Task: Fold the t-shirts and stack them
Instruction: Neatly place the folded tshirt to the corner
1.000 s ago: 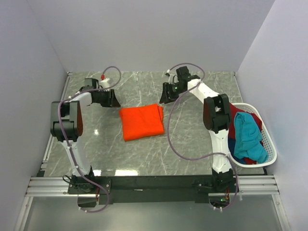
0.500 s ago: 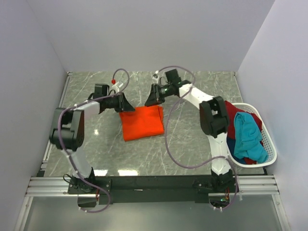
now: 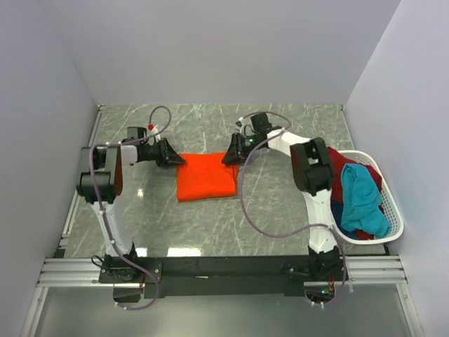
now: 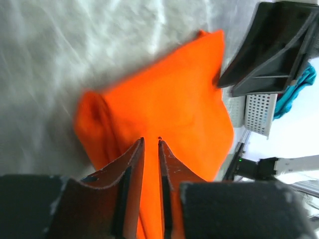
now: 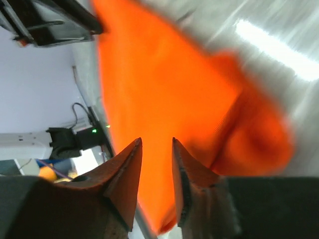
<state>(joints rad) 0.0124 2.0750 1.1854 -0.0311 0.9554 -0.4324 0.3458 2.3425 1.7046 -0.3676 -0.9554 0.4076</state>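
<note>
A folded bright orange t-shirt (image 3: 205, 179) lies on the marble table (image 3: 295, 210) between my arms. My left gripper (image 3: 174, 157) is at its far left corner. In the left wrist view its jaws (image 4: 151, 140) are nearly together with orange cloth (image 4: 174, 99) between them. My right gripper (image 3: 230, 157) is at the far right corner. In the right wrist view its jaws (image 5: 156, 140) stand a narrow gap apart, with orange cloth (image 5: 164, 74) filling the gap. Teal (image 3: 363, 196), dark red (image 3: 342, 168) and blue (image 3: 344, 210) t-shirts lie in the basket.
A white plastic basket (image 3: 393, 203) stands at the right edge of the table beside the right arm. Grey walls close in the back and both sides. Purple cables loop from both arms over the table.
Both grippers have come from behind the orange t-shirt onto its two far corners. The shirt's far edge has flattened slightly.
</note>
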